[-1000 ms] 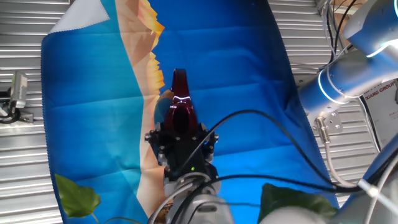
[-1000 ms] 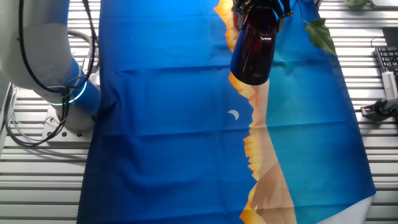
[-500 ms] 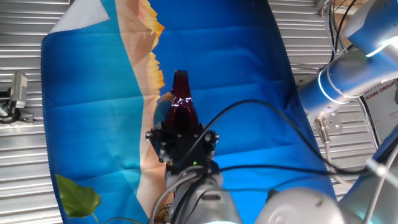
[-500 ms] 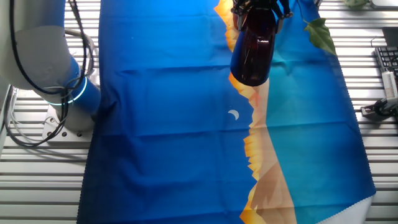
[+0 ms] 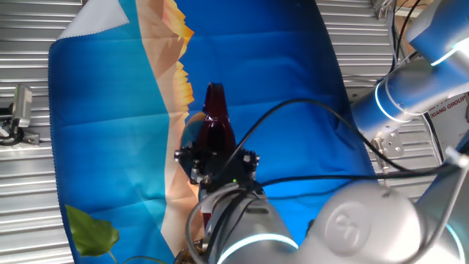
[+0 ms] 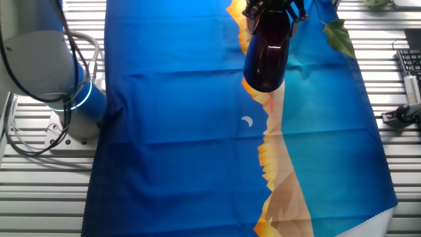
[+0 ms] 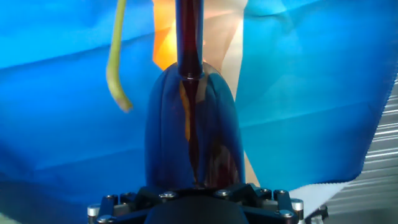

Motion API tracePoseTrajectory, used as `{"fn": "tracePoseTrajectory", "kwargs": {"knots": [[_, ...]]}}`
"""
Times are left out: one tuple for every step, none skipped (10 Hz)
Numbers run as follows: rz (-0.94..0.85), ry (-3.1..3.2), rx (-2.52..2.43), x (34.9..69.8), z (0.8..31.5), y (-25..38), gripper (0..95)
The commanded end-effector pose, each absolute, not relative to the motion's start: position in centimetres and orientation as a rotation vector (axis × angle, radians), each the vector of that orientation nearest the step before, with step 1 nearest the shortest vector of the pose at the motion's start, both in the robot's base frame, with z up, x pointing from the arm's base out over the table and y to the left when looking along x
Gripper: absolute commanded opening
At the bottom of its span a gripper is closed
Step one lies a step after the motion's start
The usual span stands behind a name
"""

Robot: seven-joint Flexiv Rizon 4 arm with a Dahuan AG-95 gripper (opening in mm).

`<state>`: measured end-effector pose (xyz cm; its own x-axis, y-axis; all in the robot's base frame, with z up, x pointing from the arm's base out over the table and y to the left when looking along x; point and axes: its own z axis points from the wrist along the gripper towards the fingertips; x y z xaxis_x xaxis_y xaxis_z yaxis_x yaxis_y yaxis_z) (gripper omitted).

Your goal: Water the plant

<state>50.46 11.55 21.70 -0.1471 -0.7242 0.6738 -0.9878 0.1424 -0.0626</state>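
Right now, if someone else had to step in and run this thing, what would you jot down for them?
Pincer: shut on the dark red watering vessel, which is held up off the blue cloth.
Plant: only leaves show, one at the cloth's edge in one fixed view and one close beside the vessel in the other fixed view. The pot itself is not clearly in view.
Done: vessel picked up and carried near the plant.
Left: no water can be seen flowing, so I cannot tell whether pouring has begun. Bring the spout over the soil, tip, then set the vessel down.
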Motion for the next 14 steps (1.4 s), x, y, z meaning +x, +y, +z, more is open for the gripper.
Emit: {"fn": "tracePoseTrajectory", "kwargs": {"knots": [[0.676,-1.984,1.653,50.3,21.6,11.5,0.0],[0.667,-2.001,1.660,50.3,21.6,11.4,0.0],[0.658,-2.018,1.664,50.1,21.5,11.3,0.0],[0.654,-2.041,1.676,49.8,21.3,11.1,0.0],[0.645,-2.061,1.689,49.6,21.1,10.9,0.0],[0.630,-2.090,1.694,49.3,20.9,10.7,0.0],[0.626,-2.100,1.695,49.2,20.8,10.7,0.0],[0.598,-2.133,1.704,49.1,20.7,10.5,0.0],[0.573,-2.161,1.706,49.0,20.6,10.5,0.0],[0.548,-2.184,1.709,48.9,20.6,10.5,0.0],[0.523,-2.212,1.709,48.9,20.5,10.4,0.0],[0.497,-2.238,1.711,48.8,20.5,10.4,0.0],[0.475,-2.259,1.716,48.7,20.4,10.3,0.0],[0.456,-2.273,1.723,48.6,20.2,10.2,0.0]]}}
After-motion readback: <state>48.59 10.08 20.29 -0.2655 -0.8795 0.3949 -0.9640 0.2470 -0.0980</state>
